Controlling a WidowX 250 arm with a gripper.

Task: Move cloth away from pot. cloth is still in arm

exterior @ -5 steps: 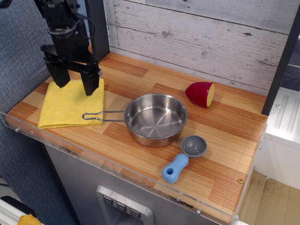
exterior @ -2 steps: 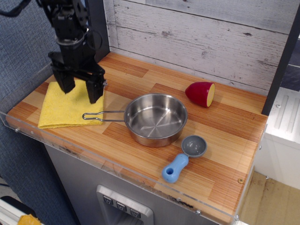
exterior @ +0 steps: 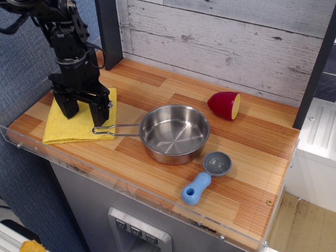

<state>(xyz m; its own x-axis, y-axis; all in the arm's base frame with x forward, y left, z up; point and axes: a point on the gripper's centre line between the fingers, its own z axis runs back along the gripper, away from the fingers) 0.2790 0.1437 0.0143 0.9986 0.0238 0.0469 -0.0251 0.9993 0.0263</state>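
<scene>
The yellow cloth [exterior: 62, 125] lies flat on the wooden counter at the left end. The steel pot [exterior: 174, 134] stands in the middle, and its wire-loop handle [exterior: 112, 129] reaches left to the cloth's right edge. The black arm's gripper [exterior: 83, 111] is down on the cloth's middle. Its two fingers are spread apart, with the tips resting on or just above the fabric. Nothing shows pinched between them. The part of the cloth under the gripper is hidden.
A red and yellow halved fruit toy [exterior: 224, 104] lies behind the pot at the right. A grey scoop with a blue handle [exterior: 206, 178] lies in front of the pot. A clear plastic rim [exterior: 121, 184] runs along the counter's front edge. A dark post [exterior: 108, 29] stands behind the arm.
The gripper has come down from above the cloth onto it and shifted slightly toward the front. Its fingers have stayed spread. Cloth and pot have not moved.
</scene>
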